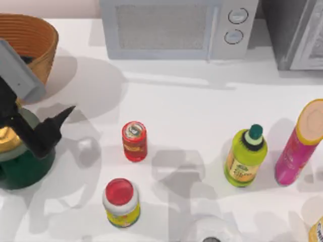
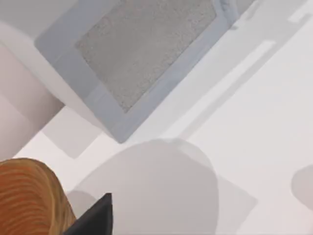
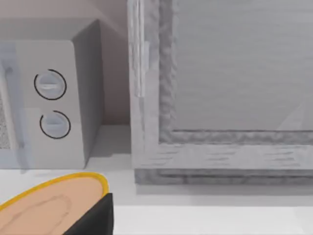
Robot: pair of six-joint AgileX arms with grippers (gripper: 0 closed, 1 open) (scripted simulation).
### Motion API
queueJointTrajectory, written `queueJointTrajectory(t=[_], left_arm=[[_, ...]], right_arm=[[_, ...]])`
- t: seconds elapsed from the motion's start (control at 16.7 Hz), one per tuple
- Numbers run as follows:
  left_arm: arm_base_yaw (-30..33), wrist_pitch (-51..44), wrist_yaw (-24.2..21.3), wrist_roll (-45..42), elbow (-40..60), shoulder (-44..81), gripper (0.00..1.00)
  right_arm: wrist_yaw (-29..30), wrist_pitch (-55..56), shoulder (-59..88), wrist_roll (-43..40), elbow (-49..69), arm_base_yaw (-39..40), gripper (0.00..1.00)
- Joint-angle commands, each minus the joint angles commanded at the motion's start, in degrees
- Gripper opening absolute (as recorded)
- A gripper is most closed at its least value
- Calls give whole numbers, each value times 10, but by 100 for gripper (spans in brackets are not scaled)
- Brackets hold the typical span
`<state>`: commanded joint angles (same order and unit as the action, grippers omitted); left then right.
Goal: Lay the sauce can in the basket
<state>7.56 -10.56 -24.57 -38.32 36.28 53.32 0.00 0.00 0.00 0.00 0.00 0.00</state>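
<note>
left pincer hovers near ribbed wicker basket, cylindrical sauce can upright.

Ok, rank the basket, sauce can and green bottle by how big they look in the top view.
1. basket, though the frame edge cuts it off
2. green bottle
3. sauce can
</note>
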Motion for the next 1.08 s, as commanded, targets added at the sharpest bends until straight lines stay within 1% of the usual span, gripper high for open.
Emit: queueJointTrajectory(t=[0.18, 0.3, 0.48, 0.6, 0.78, 1.08], left_arm=[[14, -39, -73, -110, 95, 199, 100], [23, -66, -119, -168, 141, 307, 100], [32, -99, -175, -224, 177, 427, 100], [32, -113, -202, -248, 190, 479, 100], [26, -121, -221, -270, 204, 514, 100], [28, -119, -220, -269, 202, 514, 100]], right_arm=[[0, 0, 0, 0, 0, 0, 100], [0, 0, 0, 0, 0, 0, 100], [0, 0, 0, 0, 0, 0, 100], [0, 0, 0, 0, 0, 0, 100], [0, 0, 0, 0, 0, 0, 100], [0, 0, 0, 0, 0, 0, 100]])
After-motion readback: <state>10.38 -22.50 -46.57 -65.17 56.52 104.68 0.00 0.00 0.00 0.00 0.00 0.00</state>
